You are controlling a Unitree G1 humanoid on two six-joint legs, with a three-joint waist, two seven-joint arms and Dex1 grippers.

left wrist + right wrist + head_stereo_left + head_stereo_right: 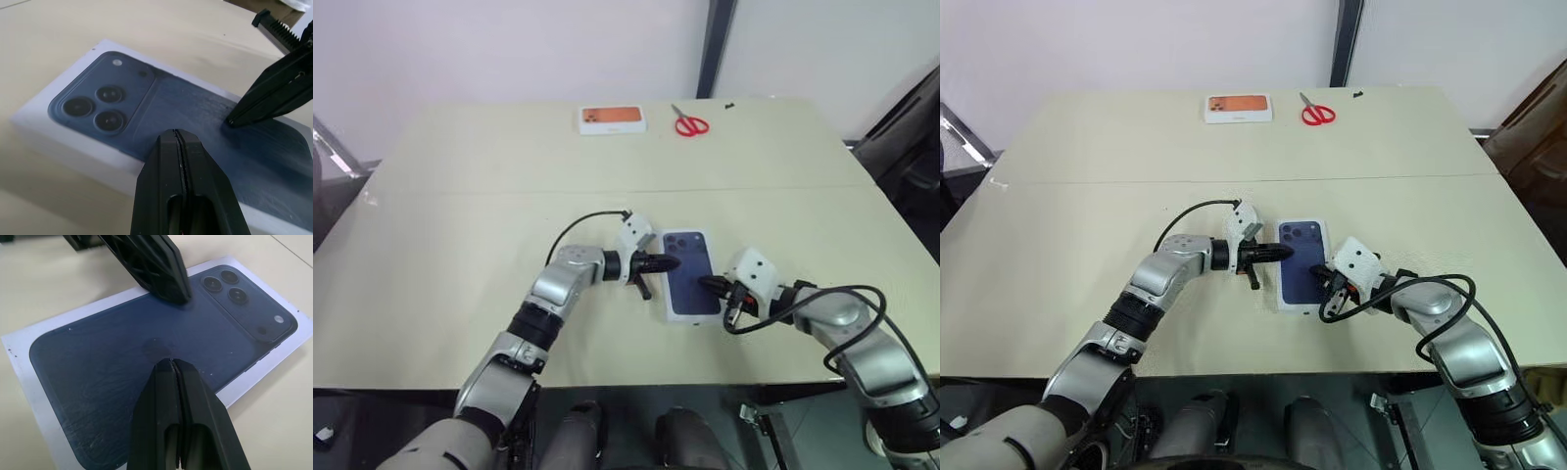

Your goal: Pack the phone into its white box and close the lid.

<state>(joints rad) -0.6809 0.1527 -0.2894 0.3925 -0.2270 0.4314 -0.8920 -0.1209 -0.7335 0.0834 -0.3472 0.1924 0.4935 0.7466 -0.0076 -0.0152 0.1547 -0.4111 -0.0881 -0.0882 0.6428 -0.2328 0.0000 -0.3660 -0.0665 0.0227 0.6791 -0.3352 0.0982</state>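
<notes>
While both clenched hands, left hand and right hand, rest on the lid, we should press evenly, seating it flush on the box's base.

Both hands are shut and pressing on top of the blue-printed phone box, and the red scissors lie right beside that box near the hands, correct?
Not quite. Both the left hand and right hand are shut with tips on the box top, but the red scissors lie at the table's far edge, next to the orange-topped box, well away from the hands. The left eye view shows it.
</notes>
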